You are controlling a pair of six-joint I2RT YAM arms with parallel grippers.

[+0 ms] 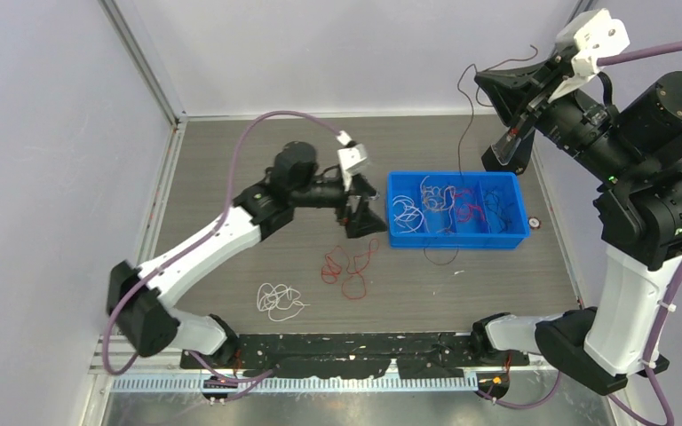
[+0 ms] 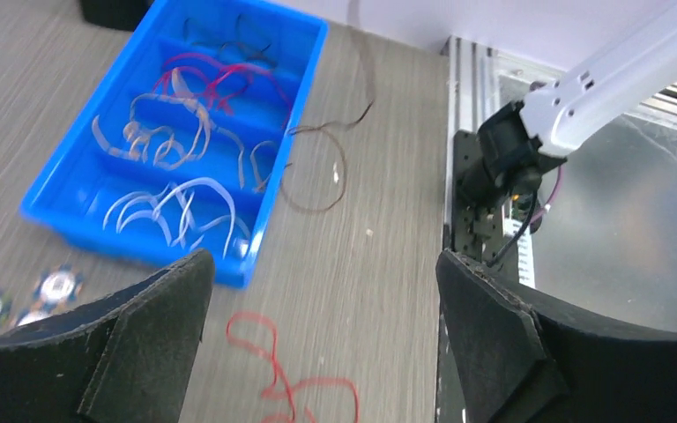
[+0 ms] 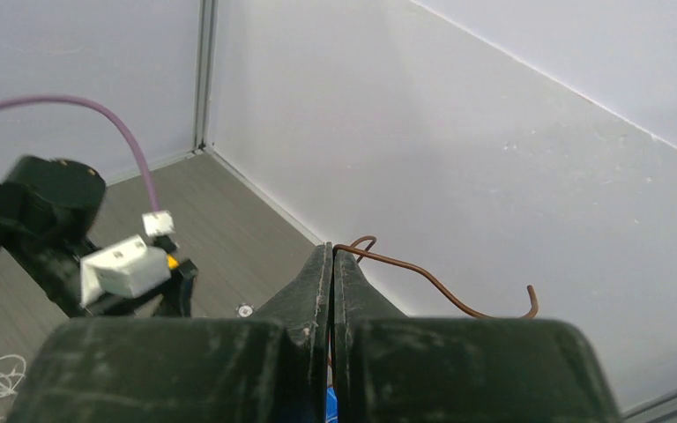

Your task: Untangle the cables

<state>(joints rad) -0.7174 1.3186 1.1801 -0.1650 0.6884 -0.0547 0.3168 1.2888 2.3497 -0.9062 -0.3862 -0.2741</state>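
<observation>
Loose red cables (image 1: pixel 348 269) lie on the table, and beside them a white clump of cables (image 1: pixel 278 300). A blue bin (image 1: pixel 457 241) holds white, orange, red and dark cables in separate compartments. My left gripper (image 1: pixel 361 217) hovers open and empty at the bin's left end, above a red cable (image 2: pixel 269 361). My right gripper (image 1: pixel 484 82) is raised high at the back right, shut on a thin brown cable (image 3: pixel 441 286). That brown cable (image 1: pixel 460 142) hangs down across the bin, and its lower loop (image 2: pixel 317 167) rests on the table by the bin (image 2: pixel 123 242).
Small round discs (image 1: pixel 534 224) lie on the table right of the bin. A black strip (image 1: pixel 355 342) runs along the near edge between the arm bases. Grey enclosure walls stand close at the left, back and right.
</observation>
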